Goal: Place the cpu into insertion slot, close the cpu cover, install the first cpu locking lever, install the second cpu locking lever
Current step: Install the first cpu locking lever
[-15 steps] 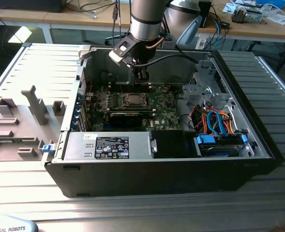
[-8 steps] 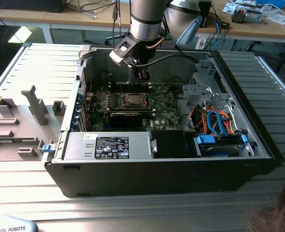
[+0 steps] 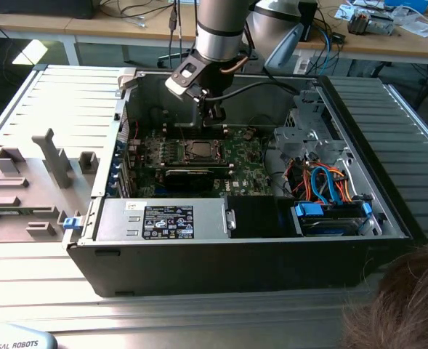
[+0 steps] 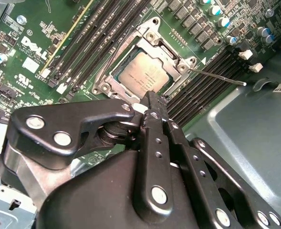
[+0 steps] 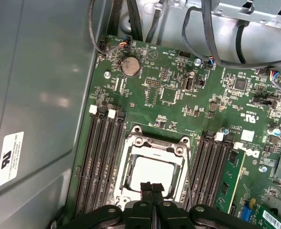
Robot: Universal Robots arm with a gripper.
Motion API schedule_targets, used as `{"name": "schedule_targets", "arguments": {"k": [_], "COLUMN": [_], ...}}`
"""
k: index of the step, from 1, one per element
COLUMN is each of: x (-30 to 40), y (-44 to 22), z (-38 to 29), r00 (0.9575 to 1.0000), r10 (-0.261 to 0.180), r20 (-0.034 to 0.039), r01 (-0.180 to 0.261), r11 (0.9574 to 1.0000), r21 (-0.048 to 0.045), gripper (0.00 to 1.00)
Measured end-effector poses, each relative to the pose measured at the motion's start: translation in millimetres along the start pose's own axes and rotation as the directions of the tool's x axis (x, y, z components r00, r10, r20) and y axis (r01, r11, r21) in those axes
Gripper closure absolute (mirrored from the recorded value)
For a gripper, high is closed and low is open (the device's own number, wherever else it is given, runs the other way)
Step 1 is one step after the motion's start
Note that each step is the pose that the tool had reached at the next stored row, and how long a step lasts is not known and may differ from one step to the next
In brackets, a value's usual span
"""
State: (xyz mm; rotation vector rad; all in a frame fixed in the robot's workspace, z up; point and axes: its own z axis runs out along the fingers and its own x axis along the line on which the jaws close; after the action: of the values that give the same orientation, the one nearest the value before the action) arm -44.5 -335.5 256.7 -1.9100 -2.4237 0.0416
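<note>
The cpu (image 5: pixel 152 171) lies in the slot (image 4: pixel 103 87), framed by the window of the cover (image 5: pixel 130 162), which lies flat over it. The pincer (image 5: pixel 152 185) hangs just above the cpu's near edge. Its fingers (image 4: pixel 155 138) are pressed together and hold nothing. One lever (image 4: pixel 217 76) juts free from the slot's corner.

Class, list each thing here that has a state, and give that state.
cpu cover, closed flat.
cpu, seated, showing through the cover's window.
locking lever, unlatched, jutting sideways.
gripper, shut, empty.
computer case, open.
</note>
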Motion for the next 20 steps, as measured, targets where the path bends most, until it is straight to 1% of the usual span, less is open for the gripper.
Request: {"name": "schedule_targets", "arguments": {"k": [8,12,20], "x": [0.0,0.0,0.0], "y": [0.0,0.0,0.0], "z": [0.0,0.0,0.0], "r00": [0.9996,0.9988,0.9972], "r10": [-0.028,-0.049,-0.075], "r20": [0.0023,0.0034,0.0048], "r01": [0.028,0.049,0.075], "r11": [0.9996,0.9988,0.9972], "r21": [0.0010,0.0016,0.0024], "gripper": [0.89,0.89,0.89]}}
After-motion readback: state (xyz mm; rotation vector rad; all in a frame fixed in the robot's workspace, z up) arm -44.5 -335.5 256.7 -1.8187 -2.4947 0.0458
